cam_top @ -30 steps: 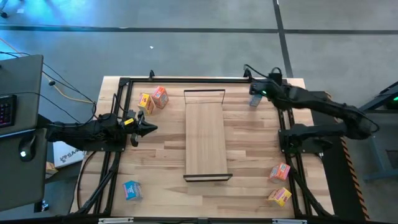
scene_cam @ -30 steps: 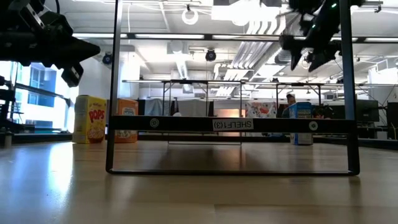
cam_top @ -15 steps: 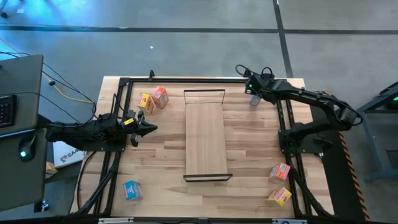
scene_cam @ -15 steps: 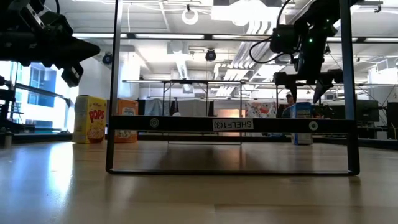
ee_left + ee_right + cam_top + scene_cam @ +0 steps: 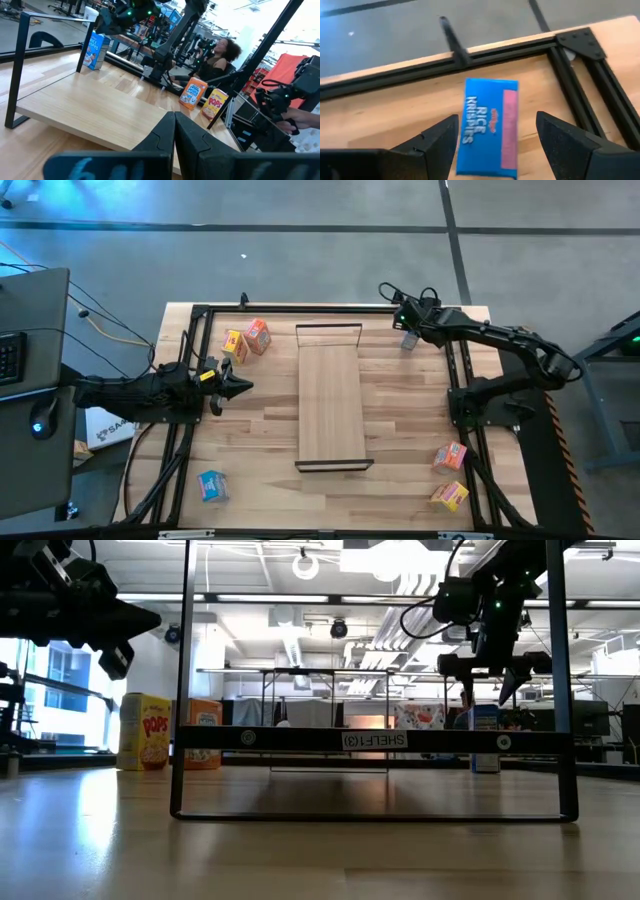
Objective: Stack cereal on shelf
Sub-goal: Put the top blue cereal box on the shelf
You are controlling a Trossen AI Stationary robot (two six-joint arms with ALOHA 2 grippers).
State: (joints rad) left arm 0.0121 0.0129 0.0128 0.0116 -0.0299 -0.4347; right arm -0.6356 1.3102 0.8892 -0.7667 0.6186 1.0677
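Grey concrete floor surrounds the butcher-block worktop point(image 5: 260, 430), which carries black rails along its sides and far edge. The shelf point(image 5: 331, 399) lies flat down the middle, with bare wood on both flanks.

High view: right end effector point(image 5: 409, 332) sits at the far right corner over a blue cereal box point(image 5: 409, 340), mostly hidden from above. Left end effector point(image 5: 232, 385) waits over the left side, pointing toward the shelf. A yellow box point(image 5: 234, 344) and an orange box point(image 5: 258, 335) stand side by side at far left, a second blue box point(image 5: 212, 485) at near left, another orange box point(image 5: 450, 456) and yellow box point(image 5: 450, 496) at near right, close to the right rail.

Right wrist view alone shows the grip detail: fingers point(image 5: 435, 142) spread apart, straddling the blue box, which reads Rice Krispies, with a gap on each side and no contact; the box is just inside the corner rails.

Low view shows the right end effector hanging just above the upright blue box, seen through the shelf's black end frame point(image 5: 374, 739), with the yellow and orange boxes at left.

Left wrist view shows its own fingers point(image 5: 165, 137) pressed together, holding nothing, the shelf board bare, and a person beyond the worktop.
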